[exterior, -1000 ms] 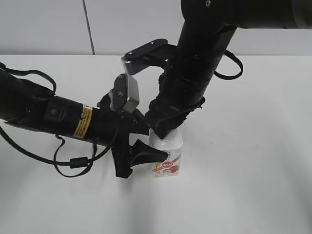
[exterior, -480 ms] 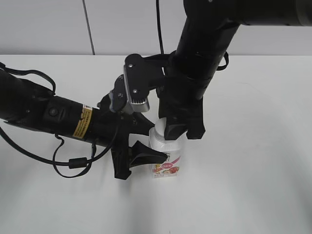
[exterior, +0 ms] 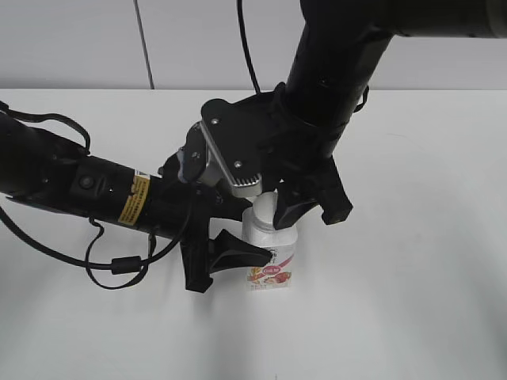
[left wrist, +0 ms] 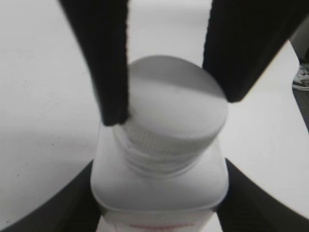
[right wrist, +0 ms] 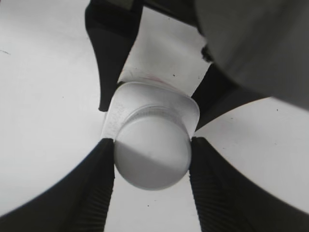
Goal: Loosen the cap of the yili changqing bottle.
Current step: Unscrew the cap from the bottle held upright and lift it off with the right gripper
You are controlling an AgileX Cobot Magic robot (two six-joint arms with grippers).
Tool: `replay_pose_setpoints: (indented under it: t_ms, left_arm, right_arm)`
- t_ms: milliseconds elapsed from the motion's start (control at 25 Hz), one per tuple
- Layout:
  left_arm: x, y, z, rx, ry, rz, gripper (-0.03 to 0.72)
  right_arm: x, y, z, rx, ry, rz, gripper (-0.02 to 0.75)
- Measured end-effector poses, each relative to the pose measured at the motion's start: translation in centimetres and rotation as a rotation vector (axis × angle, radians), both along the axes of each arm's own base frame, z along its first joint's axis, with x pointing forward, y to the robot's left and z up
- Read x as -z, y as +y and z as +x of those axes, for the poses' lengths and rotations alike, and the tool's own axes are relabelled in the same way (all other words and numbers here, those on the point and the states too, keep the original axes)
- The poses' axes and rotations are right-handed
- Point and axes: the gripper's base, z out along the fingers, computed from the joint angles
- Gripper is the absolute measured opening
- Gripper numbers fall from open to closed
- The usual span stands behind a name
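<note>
The yili changqing bottle (exterior: 271,255) stands upright on the white table, its pink-red label facing me. My left gripper (exterior: 250,231) comes in from the left and is shut on the bottle's body; its jaws flank the bottle (left wrist: 159,186) in the left wrist view (left wrist: 159,215). My right gripper (exterior: 279,212) comes down from above and is shut on the white cap (right wrist: 152,159), both fingers pressed against its sides (right wrist: 152,145). The cap (left wrist: 176,104) sits on the ribbed neck. In the exterior view the right fingers partly hide the cap.
The white table (exterior: 412,261) stretches around the bottle, with a pale wall behind. The left arm's black cables (exterior: 119,265) loop on the table at the left. The right arm (exterior: 333,71) rises over the bottle.
My right gripper has turned about the cap, its wrist camera swinging round toward the front left. The bottle and my left gripper have stayed in place.
</note>
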Motion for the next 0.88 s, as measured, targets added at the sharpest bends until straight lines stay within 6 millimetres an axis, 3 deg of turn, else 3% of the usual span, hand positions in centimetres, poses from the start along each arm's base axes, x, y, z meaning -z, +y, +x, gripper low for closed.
replay_pose_setpoints:
  t_ms: [240,560,680,880]
  left_arm:
    - [0.0,0.0,0.0,-0.002,0.002,0.000,0.421]
    - [0.0,0.1,0.1,-0.010,-0.002,0.009,0.421]
    - [0.0,0.1,0.1,-0.013,-0.004,0.012,0.421]
    - [-0.1,0.0,0.3,-0.039,0.002,0.001,0.421]
  right_arm:
    - [-1.0,-0.4,-0.8,0.030,0.049,-0.002,0.383]
    - [-3.8,-1.7,-1.2,0.192,0.030,0.030,0.383]
    - [-4.4,-3.2,-0.4,0.335,0.044,0.031,0.383]
    - [-4.5,-7.8,2.3,0.584,0.095,0.014,0.383]
